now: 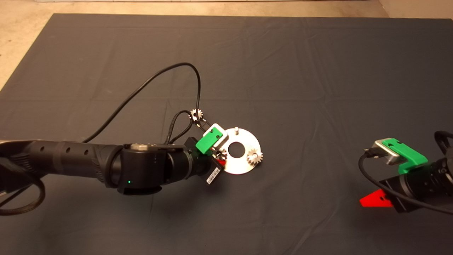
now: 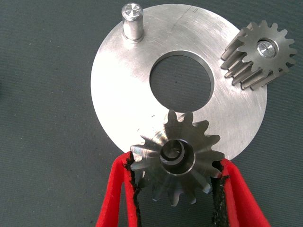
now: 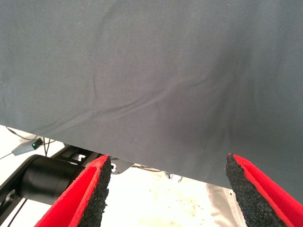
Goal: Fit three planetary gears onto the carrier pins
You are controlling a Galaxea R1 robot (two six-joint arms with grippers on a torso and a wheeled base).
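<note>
The round silver disc [image 1: 244, 167] lies at the mat's middle, also in the left wrist view [image 2: 118, 94]. One planetary gear [image 1: 254, 157] sits on a carrier pin [image 2: 263, 47]. Another pin [image 1: 236, 130] stands bare [image 2: 132, 21]. My left gripper [image 1: 221, 157] is shut on a second gear [image 2: 177, 158], held at the disc's near-left rim over the third pin, whose tip shows in the gear's hole. The red fingers [image 2: 118, 189] press its teeth on both sides. A third gear [image 1: 196, 114] lies on the mat behind the left arm. My right gripper [image 1: 376, 200] waits at the lower right, open and empty [image 3: 165, 189].
The left arm's black cable [image 1: 159, 81] loops over the mat behind the disc and passes close to the loose gear. The dark mat [image 1: 318, 88] ends on pale floor at the far and left edges. The right wrist view shows the mat's edge [image 3: 142, 163].
</note>
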